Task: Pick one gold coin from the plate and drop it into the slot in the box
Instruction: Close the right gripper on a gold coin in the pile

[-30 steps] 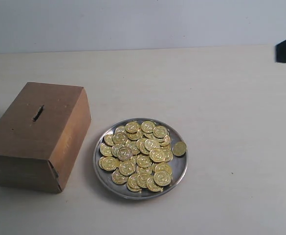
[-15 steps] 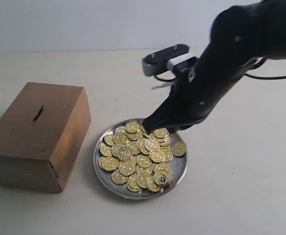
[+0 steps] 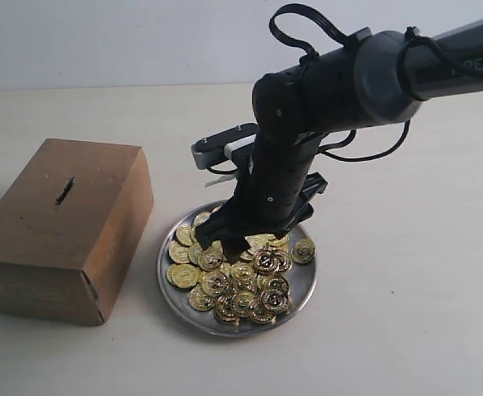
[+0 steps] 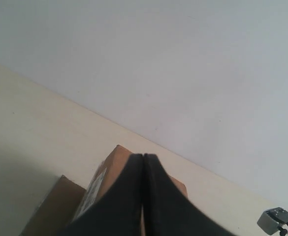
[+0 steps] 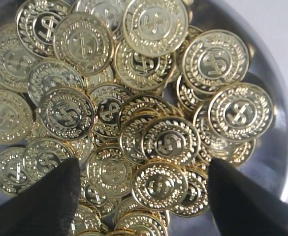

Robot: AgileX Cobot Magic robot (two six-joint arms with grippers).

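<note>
None of the shiny gold coins (image 3: 243,280) seems picked yet: the black right gripper (image 5: 144,196), spread wide and empty, sits low over the heap in the round silver-grey metal plate (image 3: 305,293), leaving pinch, carry and drop into the short dark slot (image 3: 64,190) of the brown cardboard box (image 3: 55,235).

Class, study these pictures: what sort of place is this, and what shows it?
Probably a robot lab bench: a bare tabletop against a blank wall, a robot arm's right hand over a plate of gold coins, and a slotted brown box.

Exterior view high, wide; right wrist view close above the same plate (image 5: 277,162).
</note>
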